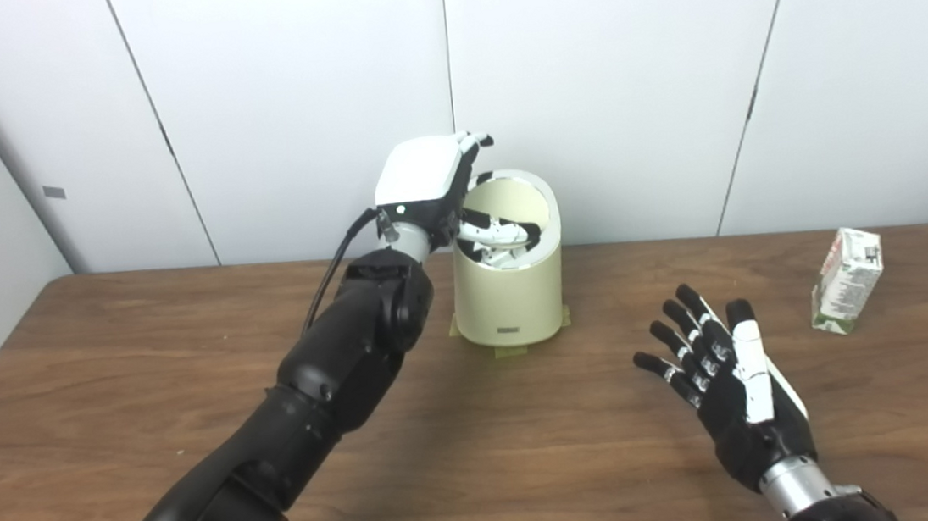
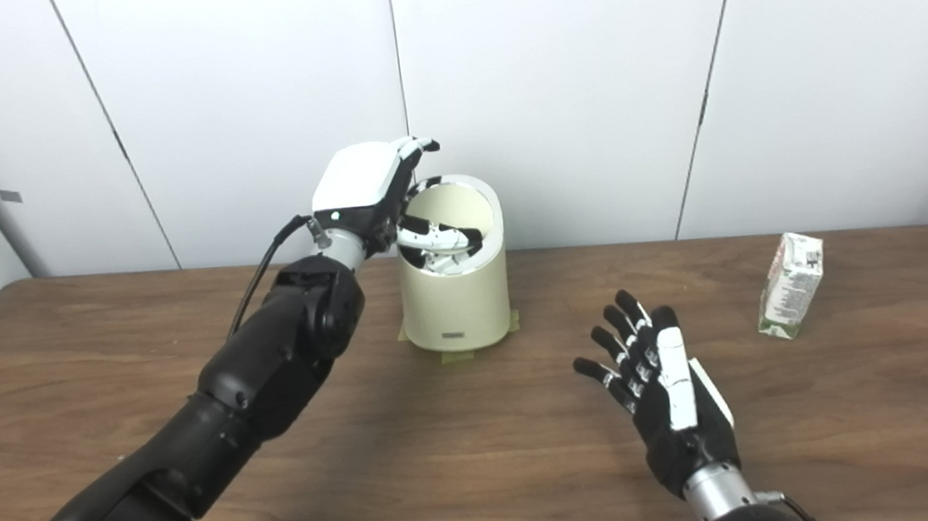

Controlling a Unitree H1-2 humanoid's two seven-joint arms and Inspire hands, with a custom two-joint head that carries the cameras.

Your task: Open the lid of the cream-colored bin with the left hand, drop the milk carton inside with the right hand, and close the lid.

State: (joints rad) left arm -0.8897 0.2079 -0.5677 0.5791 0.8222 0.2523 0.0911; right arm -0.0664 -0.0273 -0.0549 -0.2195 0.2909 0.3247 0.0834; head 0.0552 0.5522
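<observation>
One bin [image 1: 508, 290], cream-colored, stands on the one table [image 1: 100, 372]; take it as the landmark.

No lid is seen at the bin's top; the rim stands higher toward the back.

One carton [image 1: 847, 279] stands well to the right of the bin, apart from it.

Two hands: the left hand [image 1: 431, 187] at the bin's upper left edge, a finger reaching across the bin's mouth; the right hand [image 1: 731, 379] in front of the bin and to its right, between bin and carton, fingers spread and holding nothing.

Two arms, one per hand.

Tape tabs show at the bin's foot; their count cannot be told.
</observation>
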